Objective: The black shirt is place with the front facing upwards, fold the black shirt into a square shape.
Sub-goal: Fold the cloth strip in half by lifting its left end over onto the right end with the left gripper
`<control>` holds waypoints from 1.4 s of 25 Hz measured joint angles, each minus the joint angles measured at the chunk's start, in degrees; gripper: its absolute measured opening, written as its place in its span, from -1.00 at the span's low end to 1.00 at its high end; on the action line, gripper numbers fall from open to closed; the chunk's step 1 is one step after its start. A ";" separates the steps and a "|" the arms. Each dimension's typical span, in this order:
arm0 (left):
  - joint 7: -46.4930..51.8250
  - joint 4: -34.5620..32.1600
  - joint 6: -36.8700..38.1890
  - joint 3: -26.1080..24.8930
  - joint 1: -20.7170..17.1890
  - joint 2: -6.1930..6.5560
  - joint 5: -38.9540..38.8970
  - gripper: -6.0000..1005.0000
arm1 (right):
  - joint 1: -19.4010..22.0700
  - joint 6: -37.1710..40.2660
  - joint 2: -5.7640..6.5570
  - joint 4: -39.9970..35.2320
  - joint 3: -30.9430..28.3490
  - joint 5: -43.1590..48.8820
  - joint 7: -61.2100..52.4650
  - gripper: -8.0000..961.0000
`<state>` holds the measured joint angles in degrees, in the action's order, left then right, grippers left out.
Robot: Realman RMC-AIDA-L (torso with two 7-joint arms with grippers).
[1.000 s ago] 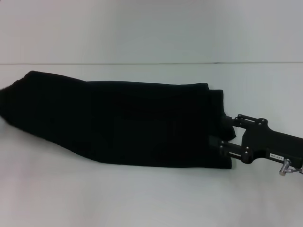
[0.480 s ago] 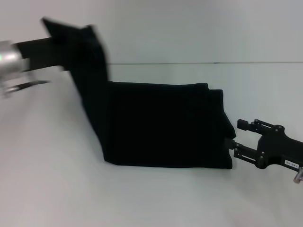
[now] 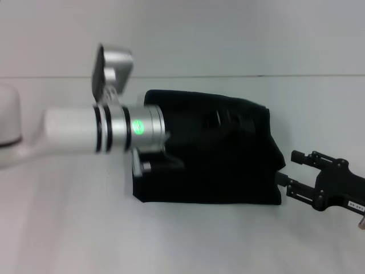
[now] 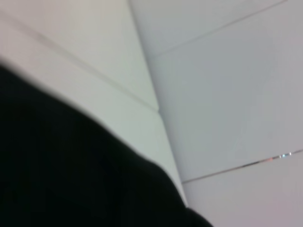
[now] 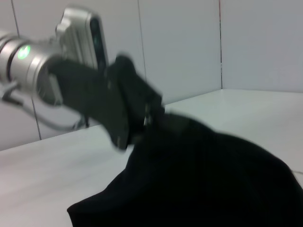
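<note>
The left gripper [image 3: 222,120] is over the shirt [image 3: 228,171], reached across from the shirt's left end toward its middle; its black body blends with the cloth, and it is pinched on fabric. In the right wrist view the same gripper [image 5: 142,118] shows as a dark blurred block with its tip at a raised peak of the shirt [image 5: 203,179], cloth falling away from that point on both sides — the tip itself is faint where black meets black. Behind it runs the left arm [image 3: 114,128], a silver and white cylinder with a green light on the wrist, crossing the left part of the shirt and covering that edge. The left wrist view gives only a black mass of shirt [image 4: 61,179] close to the lens, with pale surface beyond. The shirt lies on the white table [image 3: 182,240] as a compact dark block, roughly rectangular, its near edge straight and its right end bunched into soft folds; no lettering shows on the upward face. The right gripper [image 3: 288,171] sits just off the shirt's right end, raised above the table, its two fingers [image 3: 299,157] spread apart with nothing between them — the nearer one is close to the shirt's near right corner, though touching or not cannot be made out.
</note>
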<state>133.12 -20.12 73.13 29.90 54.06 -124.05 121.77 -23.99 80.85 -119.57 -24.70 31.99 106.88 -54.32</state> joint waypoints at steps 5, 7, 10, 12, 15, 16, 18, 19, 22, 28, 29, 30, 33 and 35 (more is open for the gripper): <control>-3.73 5.29 -2.20 -0.22 -1.45 -0.20 -0.09 -0.78 | -0.86 -2.82 -0.32 0.70 -0.04 -0.28 0.00 0.44; -3.99 5.36 -1.78 -0.14 -1.53 -0.26 -0.12 -0.78 | -1.80 -5.54 -0.48 1.71 -0.09 -1.16 0.00 0.44; -4.40 5.46 -1.00 -0.04 -1.47 -0.22 -0.13 -0.77 | -4.34 -9.92 -0.50 4.01 -0.08 -2.11 -0.21 0.44; -4.66 5.53 -0.62 0.08 -1.40 -0.23 -0.14 -0.76 | -6.25 -12.74 -0.51 5.43 -0.09 -2.52 -0.23 0.44; -5.16 6.18 -0.37 0.16 -1.54 -0.18 -0.14 -0.75 | -11.14 -19.71 -0.65 8.48 -0.09 -3.98 0.01 0.44; -5.37 6.50 -0.33 0.15 -1.61 -0.14 -0.13 -0.75 | -11.14 -19.71 -0.65 8.48 -0.09 -3.98 0.01 0.44; -5.75 6.74 -0.32 0.16 -1.72 -0.08 0.20 -0.74 | -13.67 -23.80 -0.69 9.58 -0.09 -4.64 0.03 0.44; -5.91 6.75 -0.32 0.16 -1.77 -0.08 0.36 -0.74 | -14.73 -25.75 -0.72 9.93 -0.09 -4.85 0.05 0.44; -6.74 6.87 -0.20 0.26 -2.00 -0.20 0.57 -0.73 | -17.14 -29.49 -0.78 10.30 -0.07 -5.78 0.07 0.44; -7.35 8.13 -1.75 3.25 -2.23 -0.16 0.69 -0.71 | -17.79 -30.71 -0.62 9.57 -0.08 -9.65 0.39 0.44; -7.36 8.23 -2.73 3.71 -2.32 -0.23 0.67 -0.71 | -17.66 -30.71 -0.56 9.47 -0.08 -10.13 0.76 0.44; -7.40 8.28 -3.42 3.88 -2.41 -0.28 0.64 -0.70 | -17.52 -30.73 -0.53 9.44 -0.08 -10.48 1.22 0.44; -8.20 9.09 -6.50 4.12 -2.52 -0.35 0.43 -0.69 | -17.07 -31.13 -0.48 9.42 -0.09 -11.22 2.73 0.44; -8.66 9.88 -8.74 4.29 -2.26 -0.40 0.44 -0.69 | -16.69 -32.18 -0.49 9.41 -0.13 -11.82 3.26 0.44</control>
<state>124.46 -10.24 64.39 34.18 51.80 -124.44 122.21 -40.68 48.67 -120.06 -15.29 31.87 95.06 -51.06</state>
